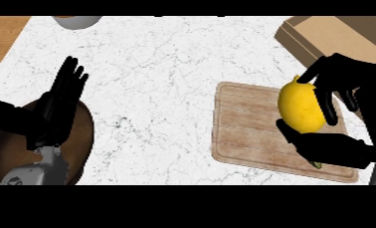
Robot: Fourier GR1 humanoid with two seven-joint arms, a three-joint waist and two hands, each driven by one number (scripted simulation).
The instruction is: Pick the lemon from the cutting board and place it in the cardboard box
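A yellow lemon (300, 105) is over the right part of the wooden cutting board (249, 127), and my right hand (334, 145) is shut on it, fingers curled over its top and right side, thumb under it. Whether the lemon still touches the board I cannot tell. The cardboard box (330, 35) stands at the upper right, just beyond the hand. At the left edge my left hand (58, 102) rests open, fingers up.
A grey bowl (75, 21) shows partly at the top left edge. A dark brown round object (82, 145) lies under my left forearm at the lower left. The white marble counter (161, 72) spreads between the hands.
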